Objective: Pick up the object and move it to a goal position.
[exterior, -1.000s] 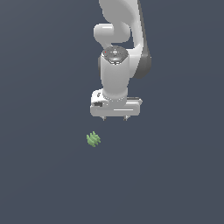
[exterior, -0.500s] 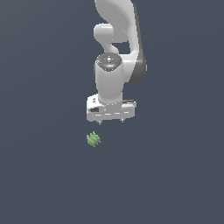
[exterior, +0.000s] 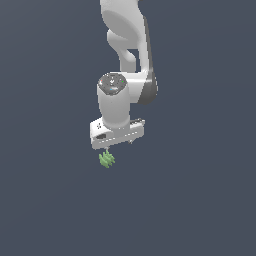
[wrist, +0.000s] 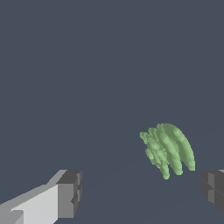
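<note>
Fingers (wrist: 65,194) of the white Franka gripper (wrist: 140,192): two dark grey pads on pale bodies, spread wide, nothing between them in contact. Small bright green ridged lump (wrist: 168,149): in the wrist view it lies on the floor beyond the fingertips, within the span of the gap but much nearer one pad than the other, touching neither. Surface: curved ridges side by side, ending in blunt spiky tips (rather like a tiny bunch of bananas). In the exterior view the green lump (exterior: 106,159) sits just under the gripper (exterior: 119,144), toward the exterior view's left of the hand. Floor (exterior: 200,200): plain dark grey-blue, flat. White jointed arm (exterior: 125,45) rises behind.
</note>
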Controlling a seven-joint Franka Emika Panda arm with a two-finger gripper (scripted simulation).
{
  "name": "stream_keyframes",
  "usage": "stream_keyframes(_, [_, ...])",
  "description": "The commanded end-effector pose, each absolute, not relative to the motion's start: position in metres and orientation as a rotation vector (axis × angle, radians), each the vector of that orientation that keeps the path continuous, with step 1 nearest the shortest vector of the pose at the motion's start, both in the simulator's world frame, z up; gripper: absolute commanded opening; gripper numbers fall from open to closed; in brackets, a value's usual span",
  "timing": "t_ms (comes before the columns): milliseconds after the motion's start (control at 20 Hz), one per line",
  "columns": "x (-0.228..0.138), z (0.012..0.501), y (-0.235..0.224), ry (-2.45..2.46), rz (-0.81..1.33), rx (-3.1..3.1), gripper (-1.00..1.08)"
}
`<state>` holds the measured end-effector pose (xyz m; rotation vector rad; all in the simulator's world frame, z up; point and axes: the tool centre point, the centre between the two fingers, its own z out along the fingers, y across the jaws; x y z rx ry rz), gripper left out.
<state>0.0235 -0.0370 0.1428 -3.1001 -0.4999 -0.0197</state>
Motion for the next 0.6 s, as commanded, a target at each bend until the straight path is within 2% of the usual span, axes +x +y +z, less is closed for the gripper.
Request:
stream_keyframes(0, [0.026, 0.136, -0.046, -0.590, -0.016, -3.086, 1.00])
stream_keyframes(550, [0.035, 0.105, -0.083, -0.941, -0.004, -2.999, 1.00])
